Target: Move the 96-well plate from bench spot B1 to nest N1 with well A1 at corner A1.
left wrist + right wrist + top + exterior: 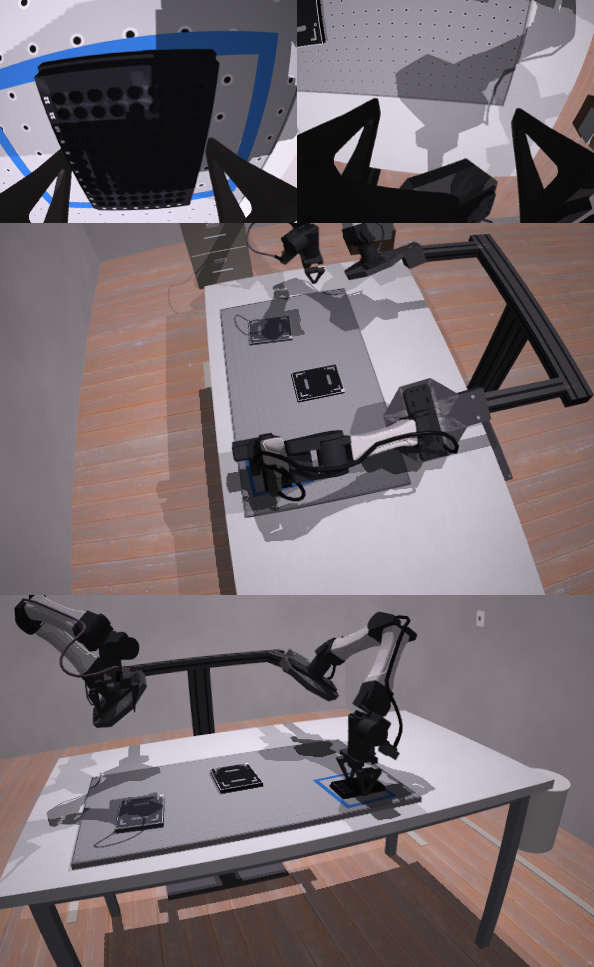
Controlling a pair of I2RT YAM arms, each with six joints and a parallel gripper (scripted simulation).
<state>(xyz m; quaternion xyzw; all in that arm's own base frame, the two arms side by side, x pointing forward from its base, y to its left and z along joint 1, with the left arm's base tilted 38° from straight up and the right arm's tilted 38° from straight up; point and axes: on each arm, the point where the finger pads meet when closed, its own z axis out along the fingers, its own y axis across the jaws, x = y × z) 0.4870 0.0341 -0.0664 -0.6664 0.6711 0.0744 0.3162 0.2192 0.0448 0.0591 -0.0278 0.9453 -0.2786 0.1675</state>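
The black 96-well plate point(339, 788) point(130, 164) lies inside the blue outline of B1 point(251, 479) point(259, 100). Column labels 12 and 11 show at its far end in the left wrist view; I cannot make out the A1 corner. My left gripper point(359, 785) point(137, 150) is open, fingers on either side of the plate's long sides, low over it. In the top view the arm hides most of the plate. Nest N1 point(282, 323) point(140, 805) holds nothing and lies in shadow. My right gripper point(314, 276) point(447, 110) is open and empty, above the table's arm side.
A second, empty nest point(318, 383) point(236, 778) point(307, 30) stands between B1 and N1 on the grey perforated board point(260, 388) point(190, 815). The shadow of a thin cable loop lies by N1. The dark frame point(530, 323) stands behind the arms.
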